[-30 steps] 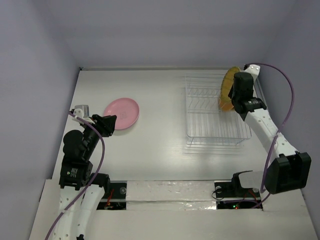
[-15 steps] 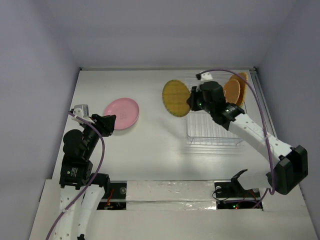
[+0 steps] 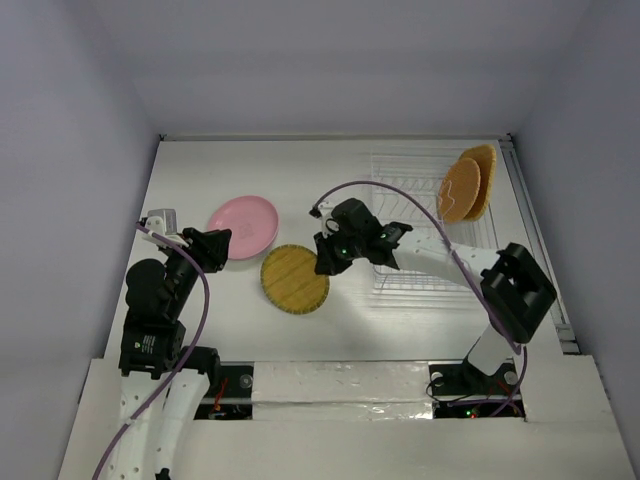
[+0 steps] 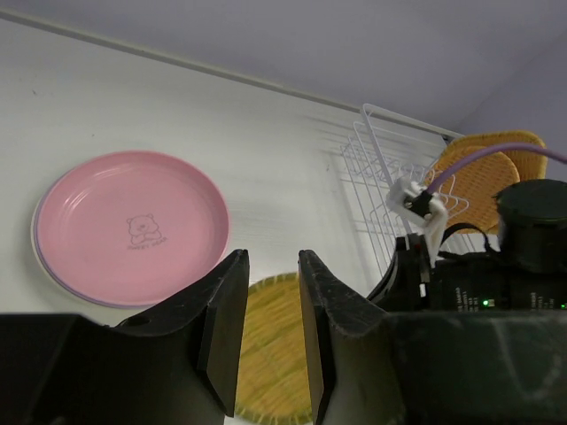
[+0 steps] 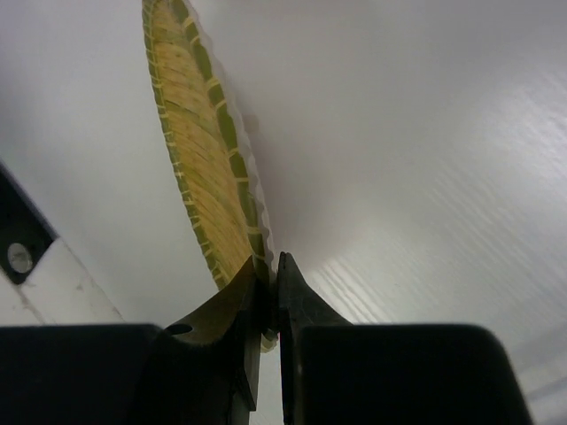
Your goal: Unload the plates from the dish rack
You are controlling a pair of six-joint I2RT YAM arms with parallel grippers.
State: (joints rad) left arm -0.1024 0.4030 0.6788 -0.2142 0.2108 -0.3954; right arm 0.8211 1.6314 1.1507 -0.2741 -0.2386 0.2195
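Near pink plate (image 3: 243, 226), woven plate (image 3: 295, 279) carried over

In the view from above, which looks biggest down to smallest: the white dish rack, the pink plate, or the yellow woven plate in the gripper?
1. dish rack, clearly largest.
2. pink plate and yellow woven plate look about alike. The right gripper holds the woven one, maybe nearer the camera, so no ranking between them.

Right gripper (image 3: 320, 266), clamped on the rim of a woven yellow plate (image 3: 293, 280), has swung from the dish rack (image 3: 425, 250) leftward; the plate now lies near the pink plate (image 3: 243, 226).
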